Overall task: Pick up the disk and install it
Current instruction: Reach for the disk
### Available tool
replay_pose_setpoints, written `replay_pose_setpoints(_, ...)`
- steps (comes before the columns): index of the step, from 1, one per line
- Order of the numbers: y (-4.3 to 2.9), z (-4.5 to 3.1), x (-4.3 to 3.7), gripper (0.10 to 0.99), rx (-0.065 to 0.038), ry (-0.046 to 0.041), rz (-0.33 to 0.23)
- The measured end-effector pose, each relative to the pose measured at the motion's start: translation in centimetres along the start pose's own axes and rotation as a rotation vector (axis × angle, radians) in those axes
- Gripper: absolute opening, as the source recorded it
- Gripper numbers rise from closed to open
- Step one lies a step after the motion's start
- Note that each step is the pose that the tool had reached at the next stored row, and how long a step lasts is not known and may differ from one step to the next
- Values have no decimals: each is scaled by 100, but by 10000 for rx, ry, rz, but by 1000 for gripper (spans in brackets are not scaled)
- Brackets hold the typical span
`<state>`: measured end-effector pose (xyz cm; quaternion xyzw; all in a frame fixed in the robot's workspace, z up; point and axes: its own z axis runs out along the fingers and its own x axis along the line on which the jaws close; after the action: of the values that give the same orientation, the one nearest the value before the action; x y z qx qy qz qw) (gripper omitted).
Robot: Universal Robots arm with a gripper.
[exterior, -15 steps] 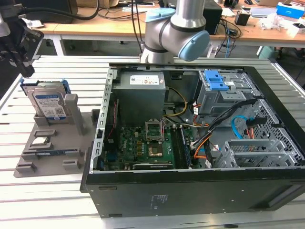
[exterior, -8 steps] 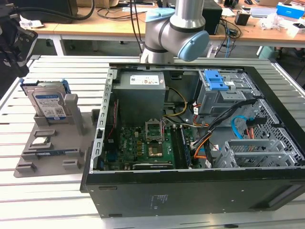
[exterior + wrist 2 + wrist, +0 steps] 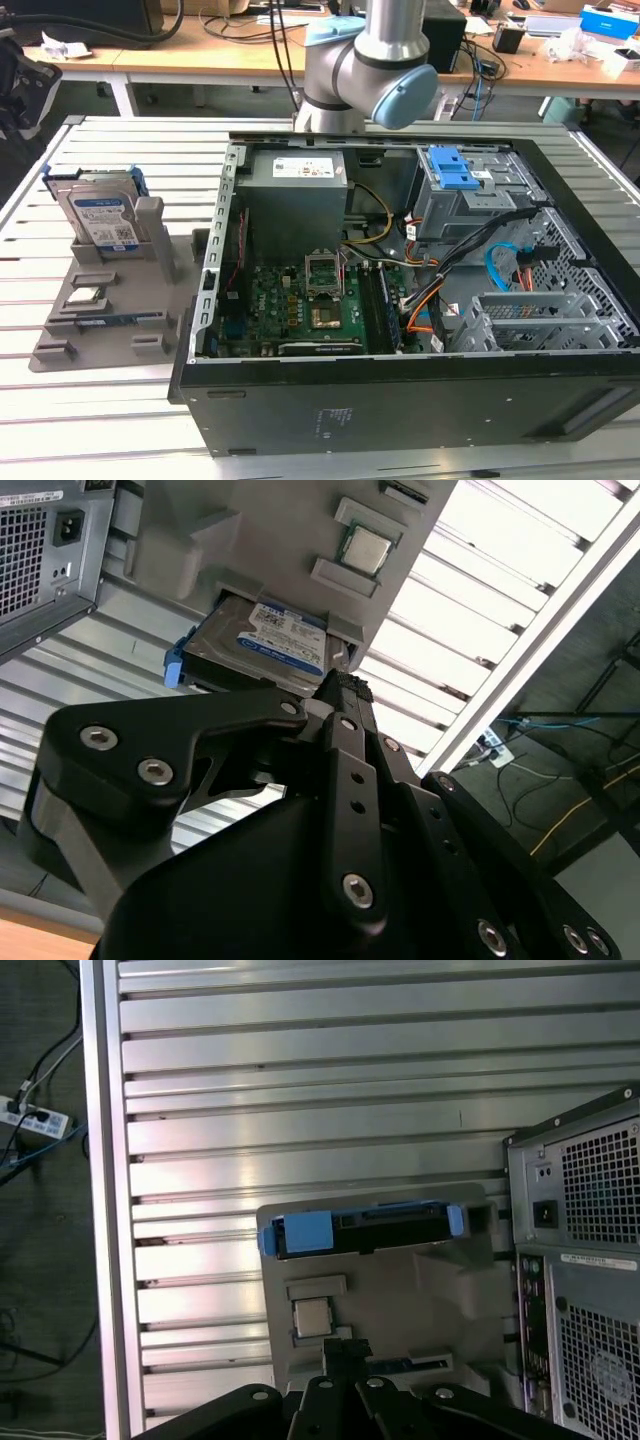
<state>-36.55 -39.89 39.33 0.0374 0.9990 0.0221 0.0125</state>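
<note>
The disk (image 3: 102,215) is a silver hard drive with a white-and-blue label and blue rails. It stands on edge in a grey holder (image 3: 120,335) at the exterior view's left, on the slatted table. In both wrist views the disk (image 3: 262,640) (image 3: 360,1230) sits in that holder beyond my black gripper (image 3: 338,685) (image 3: 346,1348). The gripper hangs well above the holder, shut and holding nothing, and is not touching the disk. The arm (image 3: 370,70) rises behind the computer case.
An open computer case (image 3: 400,250) lies at the exterior view's right, with a motherboard, cables, a blue-latched drive cage (image 3: 455,170) and a metal bay (image 3: 540,320). A small square chip (image 3: 86,296) rests on the holder. Desks with clutter stand behind.
</note>
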Motion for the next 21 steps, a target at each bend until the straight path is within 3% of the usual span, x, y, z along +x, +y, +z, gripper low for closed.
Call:
replay_pose_setpoints(17, -20, -7, 273, 106, 1, 0, 0)
replay_pose_setpoints(21, -29, -10, 392, 106, 0, -1, 1)
